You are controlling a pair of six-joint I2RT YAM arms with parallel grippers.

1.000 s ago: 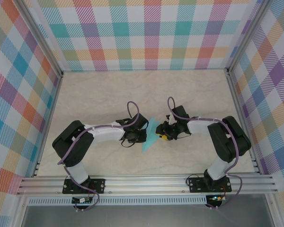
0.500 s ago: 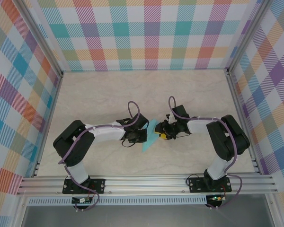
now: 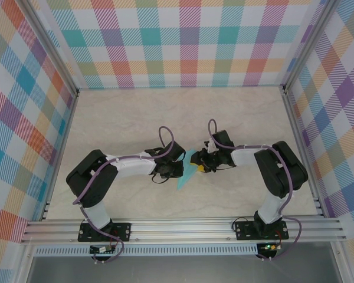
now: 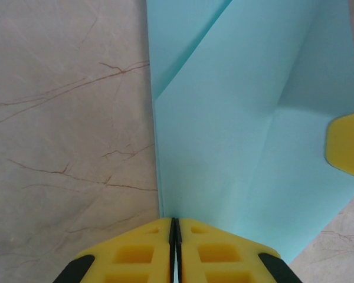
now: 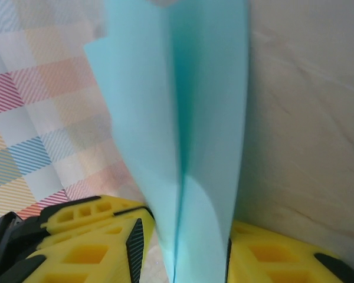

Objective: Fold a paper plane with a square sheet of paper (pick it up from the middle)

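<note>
Between my tools, the thin, creased turquoise paper sheet (image 3: 187,169): left tool (image 4: 174,236) pinched shut on it, right tool (image 5: 183,247) half-closed around it — diverging pulls (my guess) could tear it.

surface: pale marbled table (image 3: 124,118) | on it: folded turquoise paper (image 3: 187,171) — near centre

Overhead camera; both wrist cameras close on paper (image 4: 248,147)
</note>
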